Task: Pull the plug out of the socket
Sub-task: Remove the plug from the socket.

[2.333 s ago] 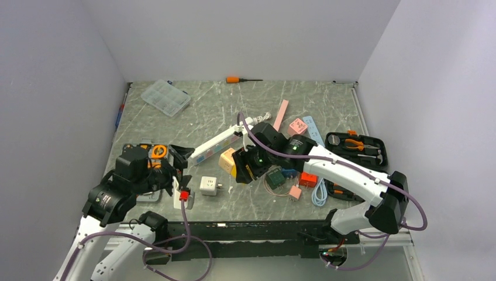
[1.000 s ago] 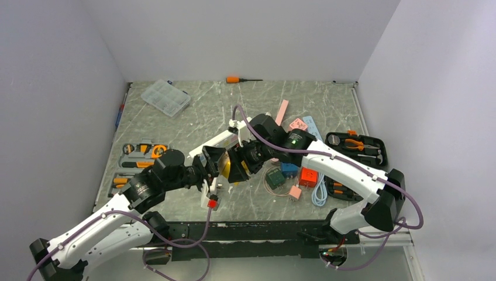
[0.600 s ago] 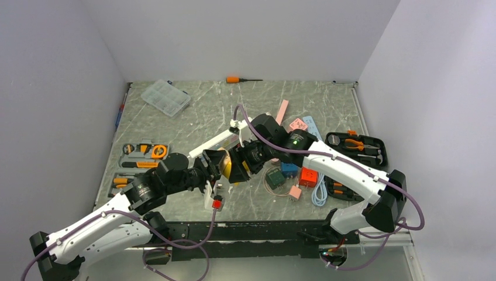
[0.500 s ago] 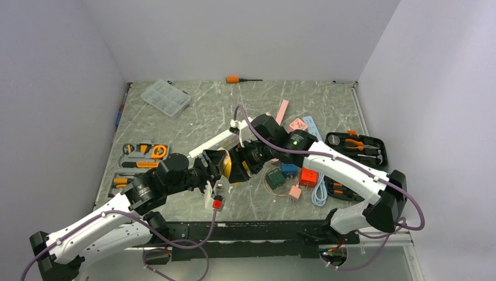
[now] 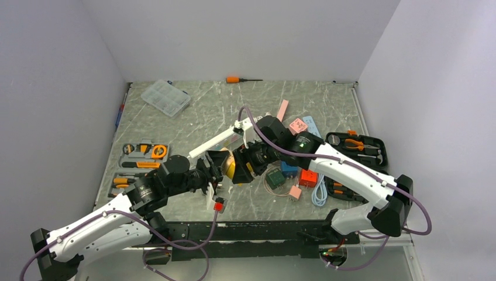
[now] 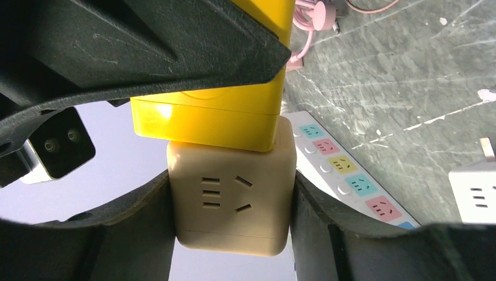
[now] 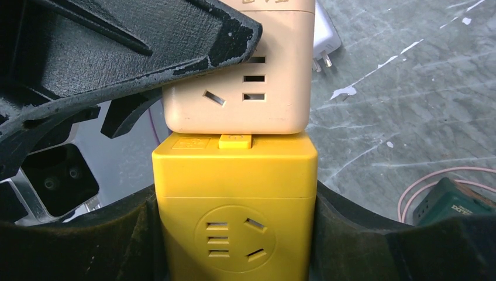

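A yellow plug block and a beige cube socket are joined end to end and held above the table. My left gripper is shut on the beige cube, which also shows in the right wrist view. My right gripper is shut on the yellow block, which also shows in the left wrist view. In the top view both grippers, left and right, meet at mid-table with yellow between them. The long white power strip with pastel outlets lies behind them, untouched, and shows in the left wrist view.
A white cube adapter lies on the table below. A green adapter, an orange block and a pink plug sit to the right. Open tool cases lie at right and left. A clear box and screwdriver lie at the back.
My left arm swung in from the left and shut on the beige cube. My right arm has since shifted a little to the right. The two blocks still touch.
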`<action>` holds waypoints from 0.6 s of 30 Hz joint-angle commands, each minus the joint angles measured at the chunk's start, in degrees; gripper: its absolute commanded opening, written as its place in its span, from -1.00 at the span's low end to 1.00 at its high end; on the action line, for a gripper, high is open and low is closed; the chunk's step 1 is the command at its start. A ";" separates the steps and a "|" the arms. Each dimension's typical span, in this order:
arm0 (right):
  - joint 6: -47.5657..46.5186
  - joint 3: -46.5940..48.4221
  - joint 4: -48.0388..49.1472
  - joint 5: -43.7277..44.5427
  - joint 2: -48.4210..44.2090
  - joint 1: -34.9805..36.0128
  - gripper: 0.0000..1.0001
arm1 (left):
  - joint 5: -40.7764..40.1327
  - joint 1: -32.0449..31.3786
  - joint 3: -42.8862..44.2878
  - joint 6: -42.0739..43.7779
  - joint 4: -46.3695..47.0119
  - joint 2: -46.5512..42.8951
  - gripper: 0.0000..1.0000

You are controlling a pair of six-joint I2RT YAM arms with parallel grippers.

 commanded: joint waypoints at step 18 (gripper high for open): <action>3.79 -7.53 -14.41 0.49 -17.38 0.20 -1.00 | -13.04 0.99 -2.72 3.67 2.21 6.83 -1.00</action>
